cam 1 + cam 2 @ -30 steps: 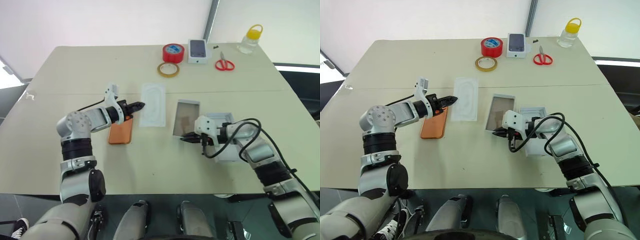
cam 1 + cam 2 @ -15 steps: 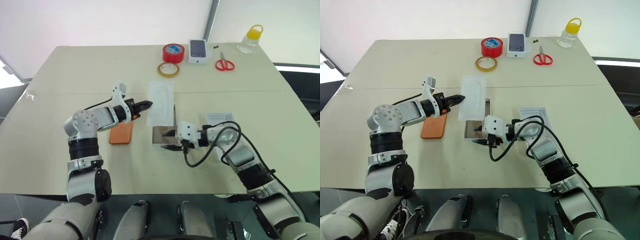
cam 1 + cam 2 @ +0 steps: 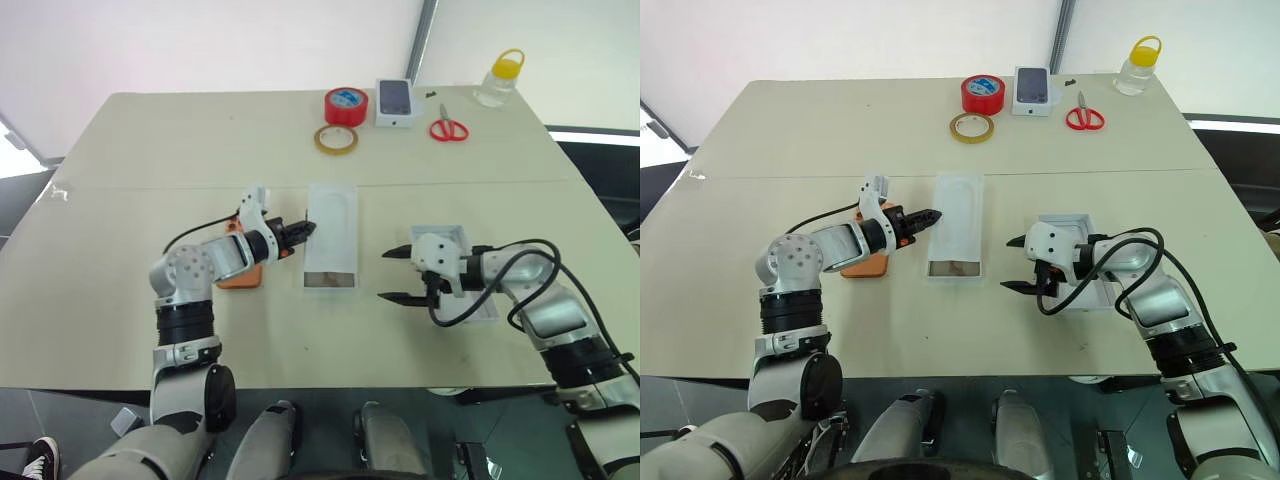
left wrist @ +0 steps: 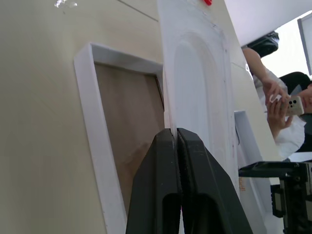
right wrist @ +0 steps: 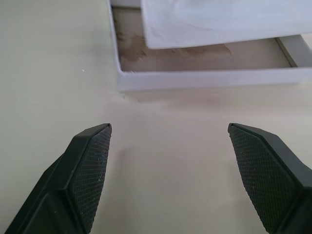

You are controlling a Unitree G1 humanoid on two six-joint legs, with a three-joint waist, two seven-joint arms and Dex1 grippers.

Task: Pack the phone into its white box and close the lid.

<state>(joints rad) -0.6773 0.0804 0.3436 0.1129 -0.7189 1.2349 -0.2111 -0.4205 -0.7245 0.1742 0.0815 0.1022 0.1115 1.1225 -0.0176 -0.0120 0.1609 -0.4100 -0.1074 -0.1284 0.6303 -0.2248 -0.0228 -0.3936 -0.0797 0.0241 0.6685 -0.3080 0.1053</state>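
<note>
The left gripper (image 3: 305, 228), at centre-left of the left eye view, is fully closed with its two black fingers (image 4: 178, 185) pinching the edge of the flat white insert sheet (image 3: 333, 232), which bears a rounded recess. That sheet lies over the white box (image 3: 330, 280), an open shallow tray at frame centre, covering most of it and leaving a brown interior strip exposed at the near end. The phone (image 3: 243, 274), orange, lies flat on the table (image 3: 150, 150) just left of the box, partly covered by the left forearm. The right gripper (image 3: 400, 274), at centre-right, stands wide open and holds nothing; in the right wrist view its textured fingertips (image 5: 92, 161) sit well apart above bare table, facing the near wall of the box. The lid (image 3: 462, 268) rests open side up under the right forearm, right of centre. Along the upper edge of the frame lie a red tape roll (image 3: 345, 105), a tan tape ring (image 3: 337, 139), a small white box with a dark phone picture (image 3: 396, 102), red-handled scissors (image 3: 449, 127) and a clear bottle with a yellow cap (image 3: 500, 78). No lettering on any item can be read. In the left wrist view, a person (image 4: 278, 107) at the right edge holds up a phone.
</note>
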